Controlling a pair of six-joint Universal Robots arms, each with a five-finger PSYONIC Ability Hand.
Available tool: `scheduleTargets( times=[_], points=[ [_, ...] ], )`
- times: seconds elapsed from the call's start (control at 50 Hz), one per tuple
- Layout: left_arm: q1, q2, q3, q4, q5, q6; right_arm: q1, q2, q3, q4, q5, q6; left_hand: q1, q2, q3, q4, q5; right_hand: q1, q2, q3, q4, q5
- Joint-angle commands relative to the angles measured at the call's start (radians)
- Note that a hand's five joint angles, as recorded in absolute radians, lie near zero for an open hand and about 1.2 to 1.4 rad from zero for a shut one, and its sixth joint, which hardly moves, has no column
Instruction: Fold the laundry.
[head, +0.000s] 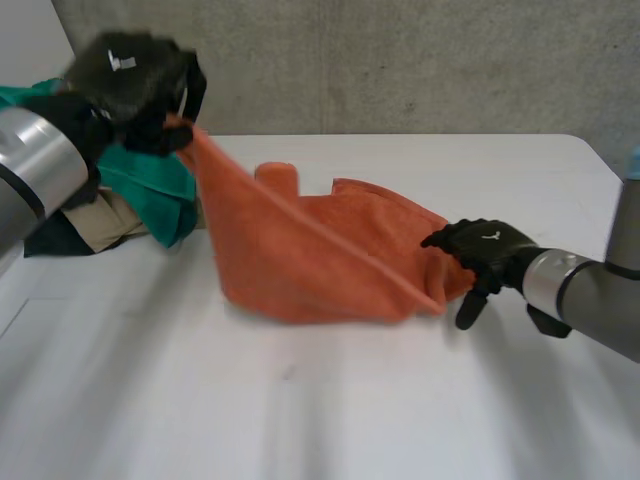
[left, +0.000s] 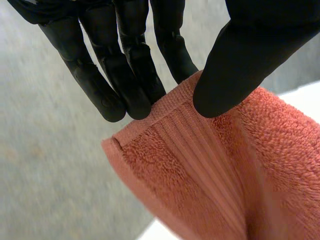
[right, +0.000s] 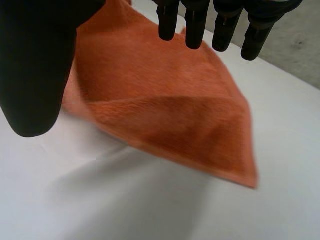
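One orange towel (head: 320, 250) stretches across the white bench (head: 300, 420). My left hand (head: 140, 80) pinches one towel corner between thumb and fingers, high above the bench. My right hand (head: 485, 250) sits at the towel's opposite edge, fingers spread, gripping nothing. One heap of clothes (head: 150, 190), green over beige, lies just beside the towel, under the raised corner.

White table (head: 400, 420) before a grey concrete wall (head: 420, 60).

Free: bare table (head: 300, 420) front | Blocked: towel (head: 320, 260) hanging loose across the middle, rising leftward | Far left: clothes pile (head: 150, 190) | Behind: wall (head: 400, 60)
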Motion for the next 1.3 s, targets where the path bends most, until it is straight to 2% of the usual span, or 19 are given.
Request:
scheduleTargets(
  times=[0.02, 0.1, 0.16, 0.18, 0.2, 0.24, 0.3, 0.36, 0.42, 0.48, 0.5, 0.58, 0.66, 0.8, 0.88, 0.96, 1.06, 1.16, 1.3],
  points=[
    [-0.056, 0.067, 0.118, -0.049, -0.006, -0.026, 0.089, 0.089, -0.057, -0.016, 0.050, 0.130, 0.230, 0.202, 0.214, 0.205, 0.239, 0.022, 0.040, 0.042, 0.038, 0.028],
    [-0.079, 0.076, 0.192, -0.089, -0.015, -0.037, 0.131, 0.147, -0.100, -0.036, 0.081, 0.192, 0.230, 0.202, 0.214, 0.205, 0.239, 0.052, 0.069, 0.071, 0.068, 0.057],
    [-0.093, 0.079, 0.241, -0.120, -0.027, -0.040, 0.151, 0.199, -0.140, -0.062, 0.121, 0.235, 0.230, 0.202, 0.214, 0.205, 0.239, 0.292, 0.309, 0.311, 0.307, 0.297],
    [-0.096, 0.079, 0.250, -0.126, -0.030, -0.041, 0.154, 0.212, -0.150, -0.073, 0.138, 0.245, 0.230, 0.202, 0.214, 0.205, 0.239, 0.423, 0.441, 0.443, 0.439, 0.429],
    [-0.097, 0.081, 0.265, -0.135, -0.039, -0.043, 0.157, 0.233, -0.175, -0.095, 0.182, 0.259, 0.230, 0.202, 0.214, 0.205, 0.239, 0.759, 0.776, 0.778, 0.775, 0.764],
    [-0.094, 0.083, 0.273, -0.138, -0.044, -0.041, 0.155, 0.245, -0.193, -0.122, 0.236, 0.262, 0.230, 0.202, 0.214, 0.205, 0.239, 1.166, 1.183, 1.185, 1.182, 1.171],
    [-0.083, 0.095, 0.273, -0.138, -0.056, -0.038, 0.128, 0.241, -0.213, -0.165, 0.366, 0.236, 0.230, 0.202, 0.214, 0.205, 0.239, 1.168, 1.185, 1.187, 1.184, 1.173],
    [-0.033, 0.093, 0.250, -0.144, -0.060, -0.037, 0.074, 0.159, -0.190, -0.186, 0.420, 0.159, 0.230, 0.202, 0.214, 0.205, 0.239, 1.168, 1.185, 1.187, 1.184, 1.173],
    [0.019, 0.092, 0.212, -0.144, -0.050, -0.035, 0.017, 0.059, -0.160, -0.183, 0.379, 0.063, 0.230, 0.202, 0.214, 0.205, 0.239, 1.168, 1.185, 1.187, 1.184, 1.173],
    [0.087, 0.079, 0.129, -0.144, -0.015, -0.035, -0.053, -0.067, -0.118, -0.139, 0.252, -0.102, 0.230, 0.202, 0.214, 0.205, 0.239, 1.168, 1.185, 1.187, 1.184, 1.173],
    [0.113, 0.061, 0.083, -0.144, 0.014, -0.035, -0.081, -0.119, -0.095, -0.075, 0.174, -0.189, 0.230, 0.202, 0.214, 0.205, 0.239, 1.168, 1.185, 1.187, 1.184, 1.173],
    [0.147, -0.017, -0.032, -0.144, 0.072, -0.024, -0.131, -0.205, -0.084, 0.137, 0.017, -0.371, 0.230, 0.202, 0.214, 0.205, 0.239, 1.168, 1.185, 1.187, 1.184, 1.173],
    [0.154, -0.132, -0.110, -0.137, 0.077, 0.003, -0.168, -0.199, -0.123, 0.319, -0.011, -0.443, 0.230, 0.202, 0.214, 0.205, 0.239, 1.168, 1.185, 1.187, 1.184, 1.173],
    [0.136, -0.353, -0.080, -0.130, 0.040, 0.069, -0.167, -0.065, -0.225, 0.427, -0.011, -0.500, 0.230, 0.202, 0.214, 0.205, 0.239, 1.168, 1.185, 1.187, 1.184, 1.173],
    [0.093, -0.457, 0.099, -0.114, 0.020, 0.078, -0.127, 0.041, -0.362, 0.372, 0.003, -0.509, 0.230, 0.202, 0.214, 0.205, 0.239, 1.168, 1.185, 1.187, 1.184, 1.173],
    [0.058, -0.517, 0.368, -0.042, -0.003, 0.020, -0.089, 0.120, -0.575, 0.211, 0.049, -0.450, 0.230, 0.202, 0.214, 0.205, 0.239, 1.168, 1.185, 1.187, 1.184, 1.173],
    [0.035, -0.502, 0.645, 0.219, -0.108, -0.133, -0.070, 0.115, -0.735, -0.141, 0.147, -0.194, 0.230, 0.202, 0.214, 0.205, 0.239, 1.168, 1.185, 1.187, 1.184, 1.173],
    [0.039, -0.448, 0.661, 0.399, -0.210, -0.241, -0.069, 0.054, -0.686, -0.425, 0.187, -0.017, 0.230, 0.202, 0.214, 0.205, 0.239, 1.168, 1.185, 1.187, 1.184, 1.173],
    [0.052, -0.427, 0.496, 0.388, -0.170, -0.250, -0.084, 0.020, -0.575, -0.439, 0.115, -0.012, 0.230, 0.202, 0.214, 0.205, 0.239, 1.168, 1.185, 1.187, 1.184, 1.173]
  ],
)
